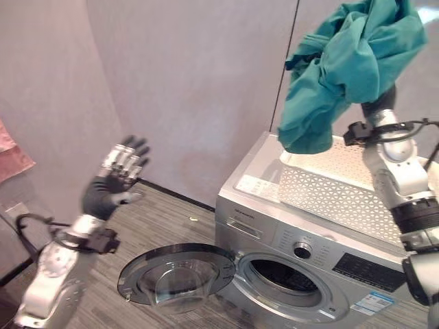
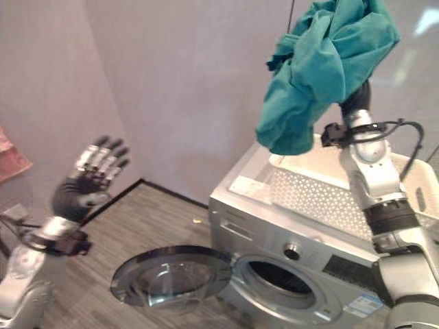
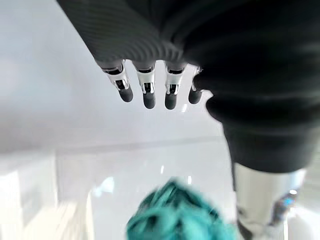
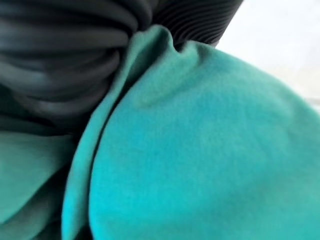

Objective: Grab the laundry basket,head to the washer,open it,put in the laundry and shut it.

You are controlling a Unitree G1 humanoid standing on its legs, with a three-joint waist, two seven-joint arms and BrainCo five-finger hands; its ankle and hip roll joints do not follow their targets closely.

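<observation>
A teal garment (image 1: 346, 65), bunched and deeply creased, hangs from the robot's right hand (image 2: 358, 97) high above the white laundry basket (image 1: 343, 185) atop the washer (image 1: 302, 253); the fingers are buried in cloth, closed on it. The left hand (image 1: 116, 179) waits spread wide. Best to lower it squarely into the drum (image 1: 281, 275), clear of the open door (image 1: 175, 274).

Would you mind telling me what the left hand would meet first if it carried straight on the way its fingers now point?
The left hand is raised with straight fingers aimed up and away towards the grey wall. Nothing shows in between, so the wall would probably come first, though depth is hard to judge.
</observation>
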